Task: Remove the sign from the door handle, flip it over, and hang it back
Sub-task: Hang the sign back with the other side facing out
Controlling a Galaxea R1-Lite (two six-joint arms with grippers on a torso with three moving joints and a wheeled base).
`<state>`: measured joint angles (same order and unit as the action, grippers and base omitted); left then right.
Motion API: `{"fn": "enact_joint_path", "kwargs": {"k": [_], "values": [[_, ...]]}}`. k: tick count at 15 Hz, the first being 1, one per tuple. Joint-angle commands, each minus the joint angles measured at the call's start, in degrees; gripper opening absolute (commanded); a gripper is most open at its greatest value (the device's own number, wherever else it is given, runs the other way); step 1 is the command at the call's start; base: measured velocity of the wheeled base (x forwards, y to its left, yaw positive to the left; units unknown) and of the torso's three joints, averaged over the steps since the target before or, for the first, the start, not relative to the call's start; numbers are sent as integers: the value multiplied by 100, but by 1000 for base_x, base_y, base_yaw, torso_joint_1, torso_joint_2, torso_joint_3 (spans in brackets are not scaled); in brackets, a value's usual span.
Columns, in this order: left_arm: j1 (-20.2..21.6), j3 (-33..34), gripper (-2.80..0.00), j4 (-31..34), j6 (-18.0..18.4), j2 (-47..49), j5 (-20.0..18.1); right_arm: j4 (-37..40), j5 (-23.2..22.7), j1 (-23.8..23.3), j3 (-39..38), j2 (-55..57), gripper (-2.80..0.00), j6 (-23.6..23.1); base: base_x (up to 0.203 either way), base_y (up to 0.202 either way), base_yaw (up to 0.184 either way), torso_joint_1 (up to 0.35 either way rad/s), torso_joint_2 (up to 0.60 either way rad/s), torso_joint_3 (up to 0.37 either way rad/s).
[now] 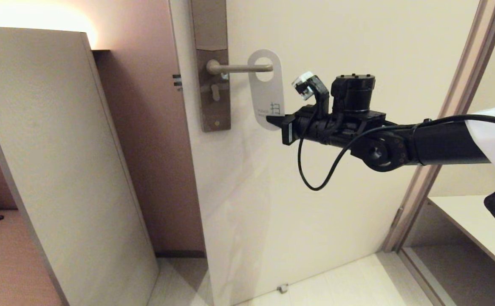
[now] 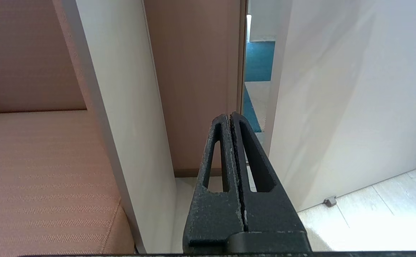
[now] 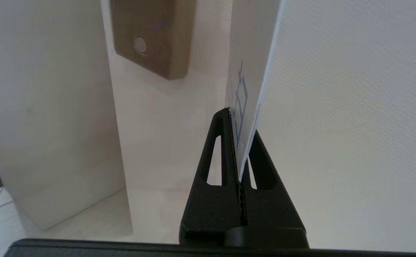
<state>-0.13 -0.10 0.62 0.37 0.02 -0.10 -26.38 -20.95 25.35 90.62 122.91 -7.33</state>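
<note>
L gripper parked low by the door, fingers pressed together w/ nothing between. Door handle carries the sign, white side out – R gripper pinches its lower edge, jaws clamped tight.

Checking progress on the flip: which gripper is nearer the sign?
Right. The right gripper is clamped on the sign's lower end, below the door handle. The left gripper is shut, away from it.

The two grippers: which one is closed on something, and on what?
The right gripper pinches the sign by its lower edge; the left gripper is shut on nothing.
</note>
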Motion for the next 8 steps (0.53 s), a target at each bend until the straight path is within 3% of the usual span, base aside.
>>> {"fn": "enact_joint_path", "kwargs": {"k": [1, 8], "values": [[-4, 1, -280, -1, -2, -2, 1, -16, 70, 181, -1, -21, -280, -3, 0, 0, 0, 0, 0, 0], [-4, 1, -280, -1, -2, -2, 1, -25, 428, 611, 56, 14, -280, -19, 0, 0, 0, 0, 0, 0]]}}
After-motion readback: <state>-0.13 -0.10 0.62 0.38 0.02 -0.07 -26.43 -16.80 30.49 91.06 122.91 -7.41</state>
